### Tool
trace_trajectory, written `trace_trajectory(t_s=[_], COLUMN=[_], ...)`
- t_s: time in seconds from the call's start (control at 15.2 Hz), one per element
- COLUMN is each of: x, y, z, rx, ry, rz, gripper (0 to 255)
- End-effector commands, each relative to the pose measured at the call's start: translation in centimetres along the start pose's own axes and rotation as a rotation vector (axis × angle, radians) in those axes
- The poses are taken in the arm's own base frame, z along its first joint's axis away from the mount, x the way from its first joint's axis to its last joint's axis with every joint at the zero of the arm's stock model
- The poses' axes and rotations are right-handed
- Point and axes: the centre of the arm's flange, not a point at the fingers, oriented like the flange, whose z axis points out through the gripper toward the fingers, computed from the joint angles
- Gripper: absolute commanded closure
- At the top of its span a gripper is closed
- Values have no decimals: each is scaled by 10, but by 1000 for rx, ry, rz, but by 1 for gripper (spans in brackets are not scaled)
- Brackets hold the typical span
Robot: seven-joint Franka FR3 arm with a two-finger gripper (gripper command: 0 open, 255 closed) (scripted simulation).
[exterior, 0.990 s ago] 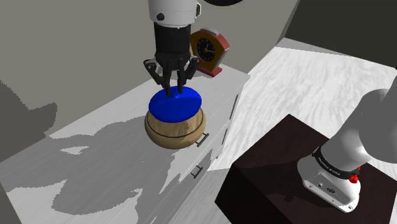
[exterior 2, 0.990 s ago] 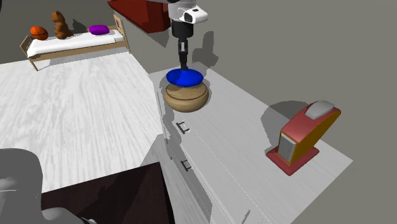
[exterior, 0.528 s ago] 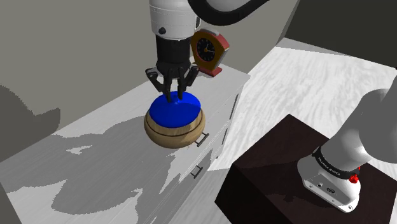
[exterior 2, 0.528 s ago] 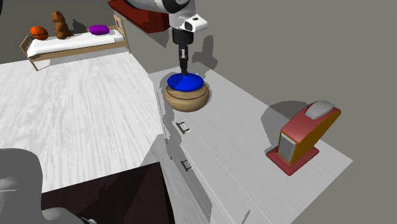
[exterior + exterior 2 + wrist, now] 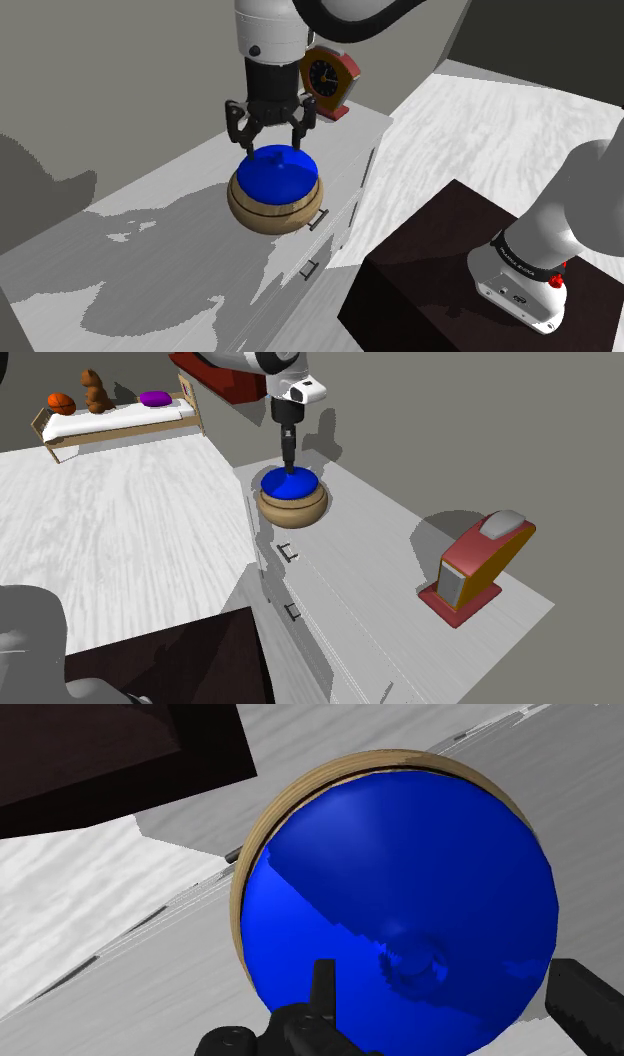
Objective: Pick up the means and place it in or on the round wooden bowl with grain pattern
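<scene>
blue and glossy, the disc [image 5: 276, 172] that we are taking for the task's thing is lying across the mouth of the wooden bowl [image 5: 262, 214]. it is covering nearly the whole opening and sitting inside the bowl's rim. the hand [image 5: 272, 138] is hanging just above the bowl with its two fingers [image 5: 322, 989] spread wide apart, gripping nothing. in the wrist view they are standing on either side of a small round mark near the disc's middle, and we are seeing no contact with it. the bowl is sitting on the white bench [image 5: 150, 250], close to the edge above the drawer handles, and a red clock [image 5: 328, 80] is standing well behind the bowl.

we are judging the placing as good as done, so the step in hand is the withdrawal. to do it well we are aiming to rise straight up from the bowl with the fingers wide. that way neither fingertip is catching the disc's edge and tipping it out. a sideways drift near the bowl is risking a nudge toward the bench edge, so we are wanting height first. we are also checking that the disc is lying settled in the bowl and not rocking on the rim.
</scene>
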Motion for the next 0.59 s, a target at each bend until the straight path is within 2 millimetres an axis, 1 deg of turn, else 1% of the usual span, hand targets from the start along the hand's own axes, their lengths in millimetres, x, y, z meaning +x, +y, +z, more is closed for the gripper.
trace_trajectory(t_s=[0.0, 0.13, 0.33, 0.4, 0.53], x=[0, 0, 0, 0, 0], y=[0, 1, 1, 1, 1], z=[1, 0, -39, -50, -50], rx=[-1, -1, -1, -1, -1], ry=[-1, -1, -1, -1, -1], rz=[0, 0, 0, 0, 0], gripper=[0, 0, 0, 0, 0])
